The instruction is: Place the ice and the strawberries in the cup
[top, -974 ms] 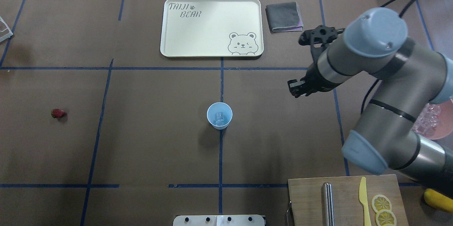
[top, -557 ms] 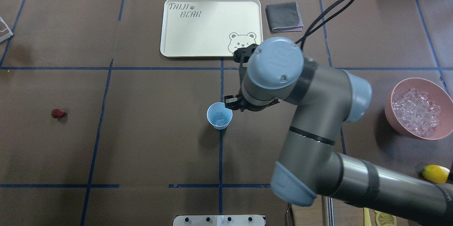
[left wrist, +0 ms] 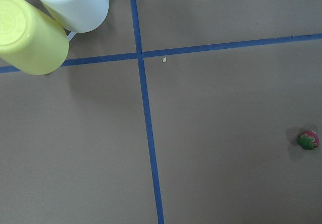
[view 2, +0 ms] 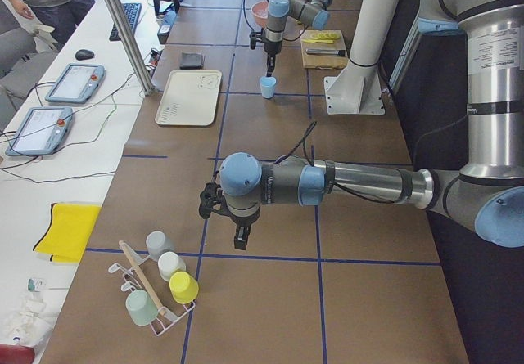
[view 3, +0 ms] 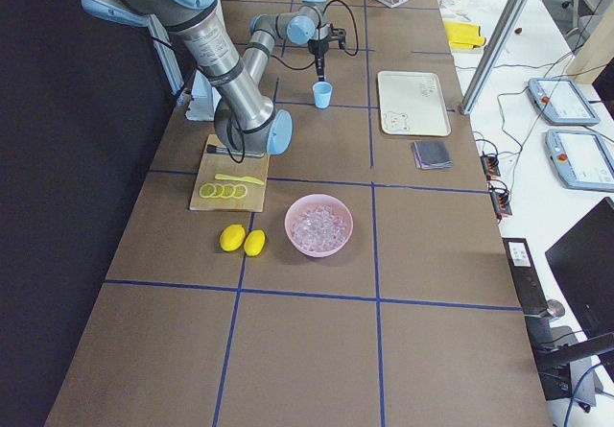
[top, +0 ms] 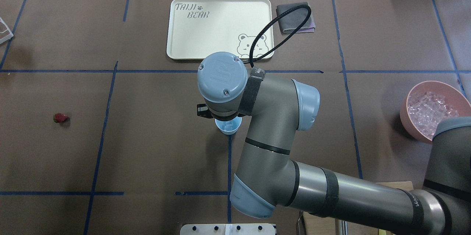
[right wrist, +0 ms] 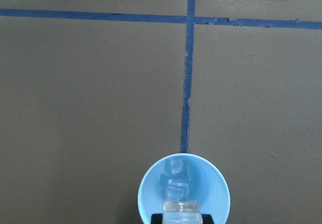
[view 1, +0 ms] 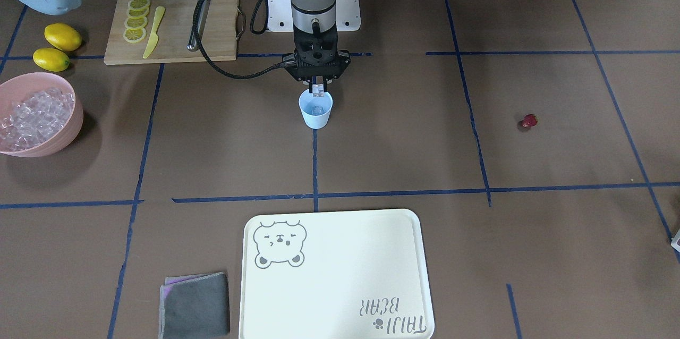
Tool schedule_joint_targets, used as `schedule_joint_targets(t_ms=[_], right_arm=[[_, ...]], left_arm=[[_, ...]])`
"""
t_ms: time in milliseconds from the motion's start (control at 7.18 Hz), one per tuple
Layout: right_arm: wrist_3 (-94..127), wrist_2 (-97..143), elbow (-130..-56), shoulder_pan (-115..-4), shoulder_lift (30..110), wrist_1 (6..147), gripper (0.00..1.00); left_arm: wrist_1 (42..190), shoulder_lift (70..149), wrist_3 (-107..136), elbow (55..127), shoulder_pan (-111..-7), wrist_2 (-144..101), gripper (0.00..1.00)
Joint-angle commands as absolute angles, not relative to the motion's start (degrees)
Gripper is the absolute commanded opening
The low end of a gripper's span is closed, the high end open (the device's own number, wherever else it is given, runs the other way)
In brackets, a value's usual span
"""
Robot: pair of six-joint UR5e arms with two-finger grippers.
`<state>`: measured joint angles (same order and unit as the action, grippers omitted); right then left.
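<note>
The pale-blue cup (view 1: 315,113) stands at the table's middle; it also shows in the right wrist view (right wrist: 151,194) with clear ice (right wrist: 177,169) inside. My right gripper (view 1: 317,87) hangs straight over the cup's mouth, shut on one ice cube (right wrist: 182,210). In the overhead view the right arm hides part of the cup (top: 229,127). The strawberry (top: 60,118) lies alone on the table far to my left; it also shows in the left wrist view (left wrist: 307,140). My left gripper (view 2: 240,240) hovers over the table; I cannot tell if it is open or shut.
A pink bowl (view 1: 75,116) full of ice sits on my right. A cutting board (view 1: 212,36) with lemon slices and a yellow knife, and two lemons (view 1: 62,36), lie near it. A cream tray (view 1: 334,275) and grey cloth (view 1: 194,304) lie beyond the cup. A cup rack (view 2: 155,286) stands at the left end.
My right arm has swung left from near the pink bowl to directly over the blue cup. The cup and the strawberry have not moved.
</note>
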<state>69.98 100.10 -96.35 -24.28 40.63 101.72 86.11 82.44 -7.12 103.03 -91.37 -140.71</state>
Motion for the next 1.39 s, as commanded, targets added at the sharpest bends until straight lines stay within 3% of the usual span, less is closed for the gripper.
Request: schedule_joint_targets(t_ms=[0, 696, 1253], right_arm=[[69.43, 98.97, -96.67, -24.08, 41.39, 101.86, 0.99], [69.26, 99.75, -97.29, -25.39, 41.57, 102.3, 0.99], [48.05, 110.03, -105.01, -41.1, 54.02, 102.3, 1.0]], left_arm=[[86.13, 82.44, -7.12, 103.01, -91.41, -140.71, 1.0], [86.22, 82.44, -7.21, 103.09, -91.41, -140.71, 1.0], [90.16, 82.44, -7.38, 103.36, -91.41, -140.71, 1.0]])
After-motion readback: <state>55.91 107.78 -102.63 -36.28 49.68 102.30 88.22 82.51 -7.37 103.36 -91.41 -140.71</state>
